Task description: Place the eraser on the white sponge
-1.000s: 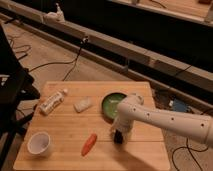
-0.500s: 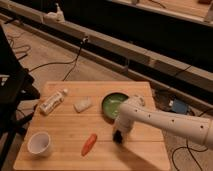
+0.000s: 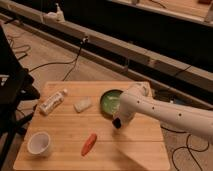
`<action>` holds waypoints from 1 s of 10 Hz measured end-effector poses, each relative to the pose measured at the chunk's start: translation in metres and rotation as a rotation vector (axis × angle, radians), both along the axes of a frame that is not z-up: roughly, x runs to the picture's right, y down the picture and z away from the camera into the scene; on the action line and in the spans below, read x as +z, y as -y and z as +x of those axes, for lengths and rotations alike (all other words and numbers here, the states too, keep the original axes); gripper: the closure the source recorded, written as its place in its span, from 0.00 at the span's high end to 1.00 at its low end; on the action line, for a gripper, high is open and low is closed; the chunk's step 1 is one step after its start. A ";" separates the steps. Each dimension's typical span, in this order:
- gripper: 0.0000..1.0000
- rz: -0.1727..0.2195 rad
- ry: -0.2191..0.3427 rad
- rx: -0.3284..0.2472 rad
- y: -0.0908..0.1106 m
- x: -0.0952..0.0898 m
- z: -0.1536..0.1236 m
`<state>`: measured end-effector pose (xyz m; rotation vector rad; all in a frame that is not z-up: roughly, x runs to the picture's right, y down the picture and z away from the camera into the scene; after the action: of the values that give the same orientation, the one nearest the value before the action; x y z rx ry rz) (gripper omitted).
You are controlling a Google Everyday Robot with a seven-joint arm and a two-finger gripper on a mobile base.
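Note:
My gripper [image 3: 117, 123] hangs at the end of the white arm, just over the wooden table [image 3: 145, 150], at the near edge of the green dish. It is shut on the eraser [image 3: 117, 124], a small black block that shows as a dark tip between the fingers and is raised slightly off the wood. The white sponge [image 3: 82, 105], an off-white rounded pad, lies flat to the left of the dish, about a hand's width left of the gripper.
A round green dish [image 3: 110, 102] sits right behind the gripper. An orange carrot [image 3: 89, 144] lies front centre, a white cup [image 3: 39, 143] front left, and a white labelled tube [image 3: 52, 101] at the left. Cables trail on the floor beyond the table.
The gripper has closed on the eraser and risen a little from the table surface. The sponge, carrot and cup have stayed put; the dish has shifted slightly back.

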<state>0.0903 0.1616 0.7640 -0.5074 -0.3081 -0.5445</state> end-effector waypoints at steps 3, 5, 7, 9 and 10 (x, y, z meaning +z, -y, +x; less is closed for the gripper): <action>0.00 0.113 -0.065 0.012 0.062 -0.023 0.007; 0.00 0.164 -0.053 0.026 0.094 -0.021 -0.008; 0.00 0.220 0.047 0.055 0.139 -0.006 -0.059; 0.00 0.237 0.121 0.067 0.157 -0.005 -0.092; 0.00 0.236 0.121 0.067 0.157 -0.005 -0.092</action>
<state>-0.0015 0.0047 0.7594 -0.2351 -0.3693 -0.5393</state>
